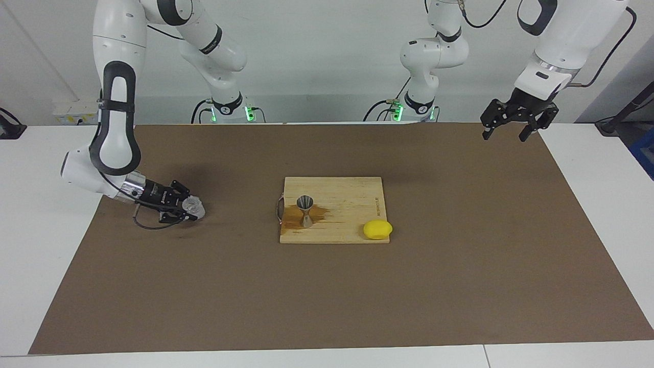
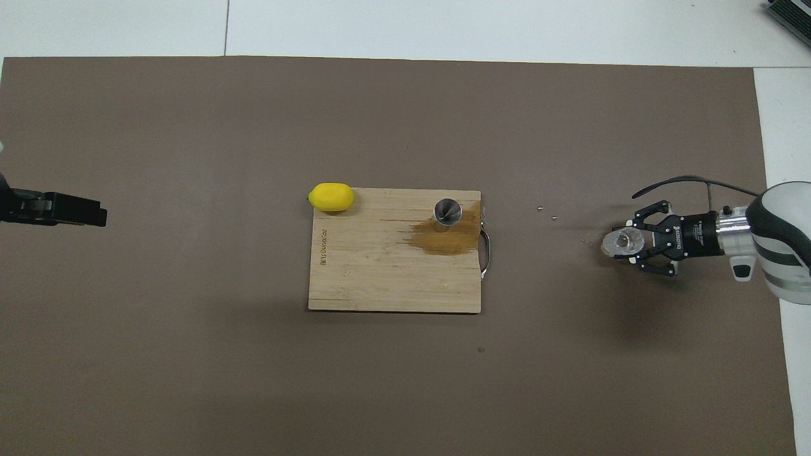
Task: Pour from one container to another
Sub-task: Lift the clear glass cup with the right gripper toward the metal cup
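Note:
The clear faceted glass tumbler point(image 1: 194, 207) sits between the fingers of my right gripper point(image 1: 188, 207), low over the brown mat toward the right arm's end of the table. It also shows in the overhead view point(image 2: 619, 242), inside the right gripper point(image 2: 628, 244). I cannot tell whether it touches the mat. The steel hourglass jigger point(image 1: 305, 209) stands upright on a wooden cutting board point(image 1: 352, 204), in a wet brown stain; it also shows from above point(image 2: 447, 213). My left gripper point(image 1: 506, 135) waits open and empty, raised over the left arm's end of the mat point(image 2: 70, 214).
A yellow lemon point(image 1: 377, 229) lies at the corner of the board point(image 2: 380, 278) farthest from the robots, toward the left arm's end point(image 2: 331, 197). A metal handle point(image 2: 486, 244) sticks out of the board's side toward the right arm. Small droplets point(image 2: 554, 218) dot the mat between board and tumbler.

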Tool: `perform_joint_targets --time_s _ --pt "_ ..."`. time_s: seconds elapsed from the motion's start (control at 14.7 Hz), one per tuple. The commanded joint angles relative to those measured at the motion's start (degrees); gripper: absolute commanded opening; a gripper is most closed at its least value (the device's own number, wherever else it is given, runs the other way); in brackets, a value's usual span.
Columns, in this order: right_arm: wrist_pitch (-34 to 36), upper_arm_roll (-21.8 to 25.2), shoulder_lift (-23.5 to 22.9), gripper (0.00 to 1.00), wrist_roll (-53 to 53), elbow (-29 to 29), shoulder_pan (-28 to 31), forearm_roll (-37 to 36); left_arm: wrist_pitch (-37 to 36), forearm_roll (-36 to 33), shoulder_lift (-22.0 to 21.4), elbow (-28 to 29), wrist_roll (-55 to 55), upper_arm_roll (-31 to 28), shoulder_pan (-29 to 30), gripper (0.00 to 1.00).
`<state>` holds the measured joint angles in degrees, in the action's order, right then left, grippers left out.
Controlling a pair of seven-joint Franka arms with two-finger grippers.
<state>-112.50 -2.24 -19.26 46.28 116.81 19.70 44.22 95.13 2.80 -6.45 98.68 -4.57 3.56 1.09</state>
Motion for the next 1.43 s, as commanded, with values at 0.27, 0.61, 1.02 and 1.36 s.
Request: perform_joint_targets --time_s 0.27,0.61,1.02,1.36 --pt "-4.4 0.0 5.8 0.00 19.0 -2.3 -11.9 -0.6 -7.7 -1.8 3.6 -8.3 -1.4 1.1 0.2 1.00" --pt "-6.0 0.0 5.8 0.00 31.8 -7.4 -19.1 -9.0 -7.7 -1.7 2.0 -5.3 -0.9 1.1 0.4 1.00" --pt "-5.8 -0.2 4.3 0.00 44.4 -14.6 -26.4 -17.9 -8.0 -1.7 2.0 -5.4 -1.0 1.0 0.6 1.00" --pt "-6.0 -0.2 2.7 0.00 52.4 -18.5 -31.9 -27.2 -8.0 -1.7 2.0 -5.4 -1.0 1.0 0.6 1.00"
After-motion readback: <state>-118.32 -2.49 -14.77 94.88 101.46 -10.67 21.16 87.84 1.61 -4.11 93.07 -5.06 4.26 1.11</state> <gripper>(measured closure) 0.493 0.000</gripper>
